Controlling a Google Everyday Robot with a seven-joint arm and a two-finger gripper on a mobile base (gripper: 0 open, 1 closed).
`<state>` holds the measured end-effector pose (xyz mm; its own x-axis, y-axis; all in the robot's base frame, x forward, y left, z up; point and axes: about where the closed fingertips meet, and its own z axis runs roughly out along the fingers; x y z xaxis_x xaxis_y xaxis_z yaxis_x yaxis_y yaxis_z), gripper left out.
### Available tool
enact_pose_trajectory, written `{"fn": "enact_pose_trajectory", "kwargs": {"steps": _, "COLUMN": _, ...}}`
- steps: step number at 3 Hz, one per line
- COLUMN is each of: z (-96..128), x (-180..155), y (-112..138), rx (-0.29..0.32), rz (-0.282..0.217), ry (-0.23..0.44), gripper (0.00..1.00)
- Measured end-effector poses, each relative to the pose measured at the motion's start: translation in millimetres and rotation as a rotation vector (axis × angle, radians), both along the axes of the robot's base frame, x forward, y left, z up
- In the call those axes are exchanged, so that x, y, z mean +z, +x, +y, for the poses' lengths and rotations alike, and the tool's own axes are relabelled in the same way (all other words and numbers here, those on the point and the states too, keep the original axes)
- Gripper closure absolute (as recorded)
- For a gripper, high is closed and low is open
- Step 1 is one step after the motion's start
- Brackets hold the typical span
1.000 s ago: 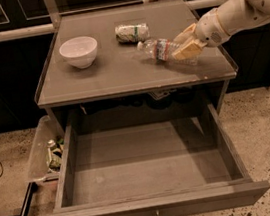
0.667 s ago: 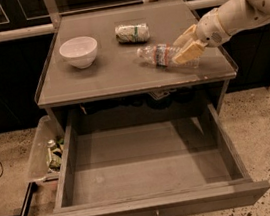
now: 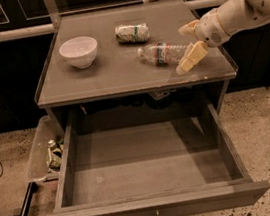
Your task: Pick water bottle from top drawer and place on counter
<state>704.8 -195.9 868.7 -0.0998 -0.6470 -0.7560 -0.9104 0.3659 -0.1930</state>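
The water bottle [image 3: 161, 54] lies on its side on the counter [image 3: 105, 76], cap pointing left, right of the middle. My gripper [image 3: 182, 48] is at the bottle's right end, open, with one finger behind the bottle's base and the other finger [image 3: 190, 57] in front of it. The fingers stand apart from the bottle. The top drawer [image 3: 155, 207] is pulled fully out below the counter, and its inside shows nothing in it.
A white bowl [image 3: 79, 51] stands at the counter's back left. A whitish wrapped packet with a green band [image 3: 132, 32] lies at the back middle. A clear plastic bin of small items [image 3: 48, 154] sits on the floor left of the drawer. My arm [image 3: 242, 10] reaches in from the right.
The bottle has settled flat on the counter. The gripper's fingers have spread apart and let go of it.
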Motion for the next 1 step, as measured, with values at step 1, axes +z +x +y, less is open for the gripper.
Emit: {"fn": "enact_pose_trajectory", "kwargs": {"steps": 1, "z": 0.0, "x": 0.0, "y": 0.0, "rx": 0.0, "rz": 0.0, "ry": 0.0, "gripper": 0.0}}
